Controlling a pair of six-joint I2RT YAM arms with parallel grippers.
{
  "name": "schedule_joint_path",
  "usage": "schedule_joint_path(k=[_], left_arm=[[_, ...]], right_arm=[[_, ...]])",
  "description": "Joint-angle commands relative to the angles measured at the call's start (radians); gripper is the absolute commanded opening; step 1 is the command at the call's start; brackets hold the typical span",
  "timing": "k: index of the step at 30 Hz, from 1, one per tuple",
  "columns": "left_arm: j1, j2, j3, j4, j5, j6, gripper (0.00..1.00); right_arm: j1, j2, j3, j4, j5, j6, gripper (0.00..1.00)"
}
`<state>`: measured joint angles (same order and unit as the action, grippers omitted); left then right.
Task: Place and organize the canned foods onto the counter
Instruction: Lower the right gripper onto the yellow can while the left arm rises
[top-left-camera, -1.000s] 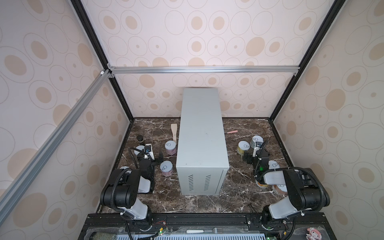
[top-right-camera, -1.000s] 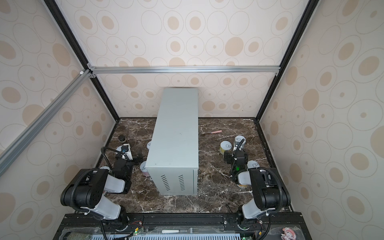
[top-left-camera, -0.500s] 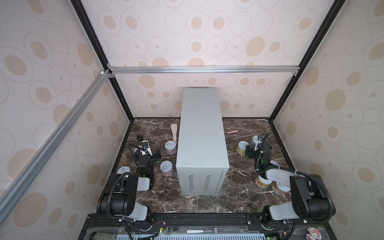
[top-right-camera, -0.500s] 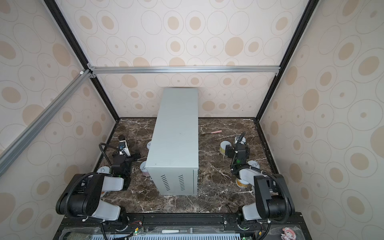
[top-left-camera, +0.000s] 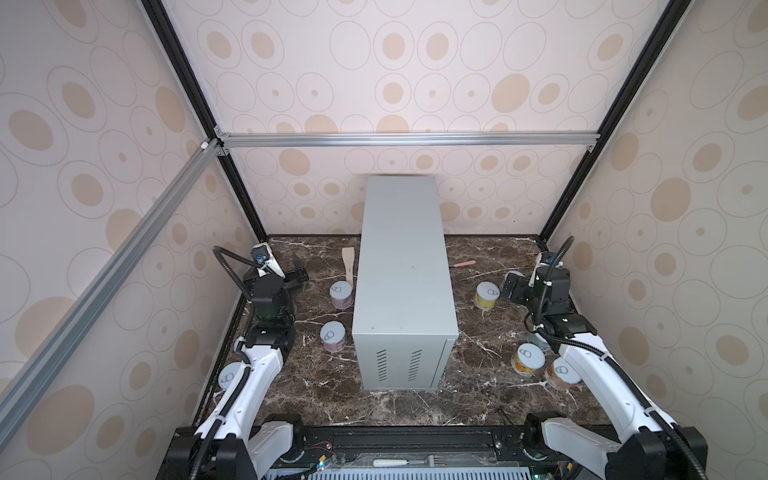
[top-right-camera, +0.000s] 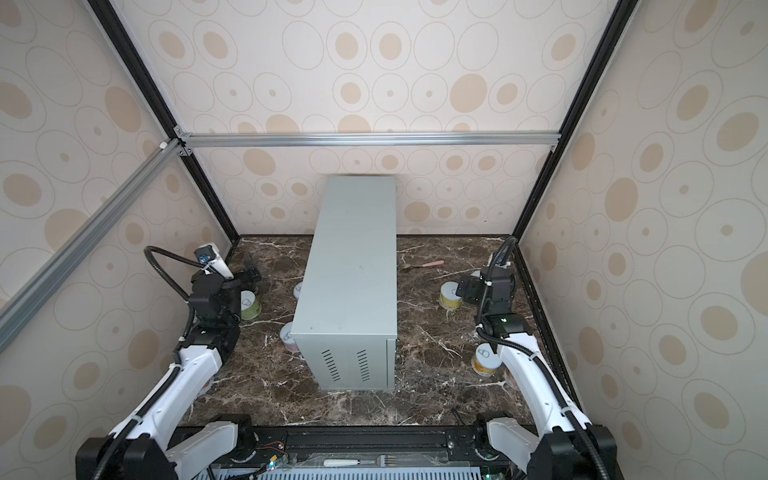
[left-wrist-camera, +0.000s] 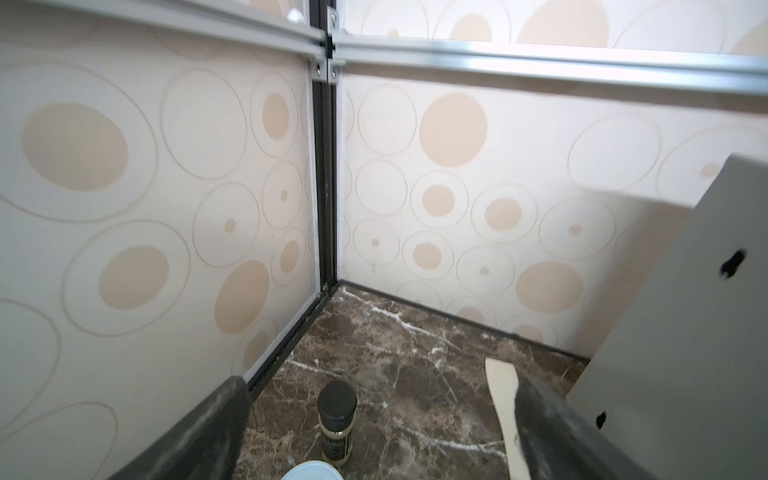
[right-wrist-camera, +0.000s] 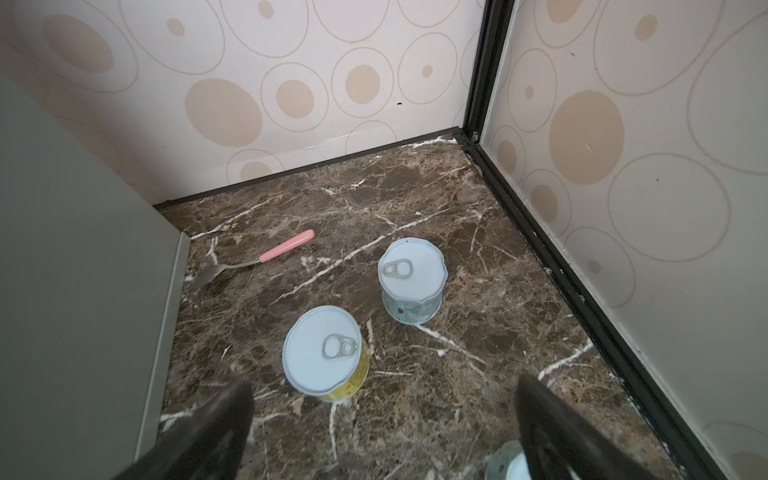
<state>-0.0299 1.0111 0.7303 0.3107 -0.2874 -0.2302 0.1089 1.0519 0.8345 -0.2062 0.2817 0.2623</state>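
- You look to be at the very start. The tall light-grey metal box with the flat top, the counter (top-left-camera: 403, 257), has no can on it. The short round cans I can see all stand down on the dark brown marble floor (top-left-camera: 478, 386).
- Your right gripper (right-wrist-camera: 384, 384) has its fingers (right-wrist-camera: 557, 428) wide apart and holds nothing.
- The yellow can with a silver pull-tab lid (right-wrist-camera: 324, 353) stands just ahead of the finger tips, nearer the finger on the counter's side. The light blue can (right-wrist-camera: 411, 278) is farther ahead. A third can (right-wrist-camera: 505, 467) peeks out right beside the other finger.
- Next, I think, you put one finger on each side of the yellow can and squeeze. Line it up in the middle first, or a finger may knock it over.
- Your left gripper (left-wrist-camera: 380, 390) is wide apart and empty too. A pale can lid (left-wrist-camera: 311, 471) shows low between its fingers. A small dark-capped bottle (left-wrist-camera: 336, 419) stands just ahead, between them. Leave the bottle alone.
- A wooden spatula (left-wrist-camera: 505, 399) lies by the left finger nearest the counter. A pink-handled fork (right-wrist-camera: 270, 253) lies far ahead of the right fingers.
- The counter top is high, so lift each can well up. The walls with tan circles (top-left-camera: 395, 83) are close all around.
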Motion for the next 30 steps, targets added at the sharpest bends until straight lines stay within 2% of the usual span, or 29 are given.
schedule_joint_path(k=[1, 10, 14, 20, 24, 30], left_arm=[[-0.001, -0.04, 0.054, -0.335, 0.033, -0.11, 0.99], [-0.008, -0.247, -0.066, -0.495, 0.211, -0.182, 0.99], [-0.018, -0.281, -0.128, -0.506, 0.229, -0.197, 0.99], [-0.019, -0.231, -0.125, -0.5, 0.306, -0.187, 0.99], [-0.019, -0.168, -0.092, -0.526, 0.299, -0.167, 0.99], [-0.019, -0.061, -0.029, -0.525, 0.358, -0.148, 0.99]], right_arm=[[0.05, -0.059, 0.018, -0.211, 0.011, 0.038, 1.0], [0.087, -0.24, -0.018, -0.377, -0.024, 0.075, 1.0], [0.087, -0.267, -0.039, -0.422, -0.036, 0.105, 1.0], [0.086, -0.258, -0.094, -0.43, -0.005, 0.145, 1.0], [0.086, -0.199, -0.112, -0.404, 0.01, 0.172, 1.0], [0.084, -0.029, -0.13, -0.217, -0.012, 0.156, 1.0]])
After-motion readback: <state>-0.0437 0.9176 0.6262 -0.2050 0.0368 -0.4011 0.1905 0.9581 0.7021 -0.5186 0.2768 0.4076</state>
